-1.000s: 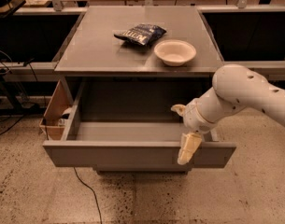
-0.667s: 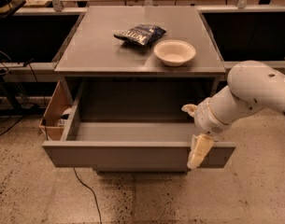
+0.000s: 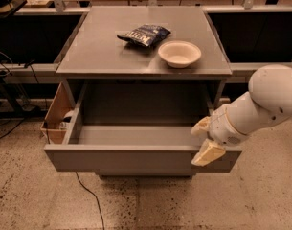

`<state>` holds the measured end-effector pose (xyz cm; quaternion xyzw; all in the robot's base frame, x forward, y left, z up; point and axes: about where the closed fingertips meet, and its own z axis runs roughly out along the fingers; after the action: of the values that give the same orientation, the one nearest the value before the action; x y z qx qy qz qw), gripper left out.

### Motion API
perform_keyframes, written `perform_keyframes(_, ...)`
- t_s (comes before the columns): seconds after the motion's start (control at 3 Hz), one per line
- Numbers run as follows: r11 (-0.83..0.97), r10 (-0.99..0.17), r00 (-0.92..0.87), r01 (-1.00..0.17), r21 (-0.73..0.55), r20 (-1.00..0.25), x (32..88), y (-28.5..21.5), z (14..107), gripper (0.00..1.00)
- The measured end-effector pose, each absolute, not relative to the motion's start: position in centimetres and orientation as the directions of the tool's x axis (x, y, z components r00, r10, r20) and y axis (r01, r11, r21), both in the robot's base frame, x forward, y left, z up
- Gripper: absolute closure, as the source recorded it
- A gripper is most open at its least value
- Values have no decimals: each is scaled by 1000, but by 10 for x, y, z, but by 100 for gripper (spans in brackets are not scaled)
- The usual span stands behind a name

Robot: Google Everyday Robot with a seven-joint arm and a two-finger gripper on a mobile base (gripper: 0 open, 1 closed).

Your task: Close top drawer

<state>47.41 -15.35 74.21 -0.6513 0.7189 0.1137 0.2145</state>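
The top drawer stood pulled fully out from under the table. My pincer sat at the right end of the drawer front with its two cream fingers apart, one by the rim and one hanging down the outer face. Pushing from so far off-centre could, I judged, skew the drawer. I wanted a slow, straight shove inward, sparing the white bowl and chip bag above.

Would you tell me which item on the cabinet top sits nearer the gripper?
The white bowl, right of the dark chip bag; the gripper is at the open top drawer's right front corner.
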Motion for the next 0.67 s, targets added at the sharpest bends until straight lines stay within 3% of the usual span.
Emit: perform_keyframes(0.67, 125, -886, -59, -986, -114, -460, 475, -152, 737, 88)
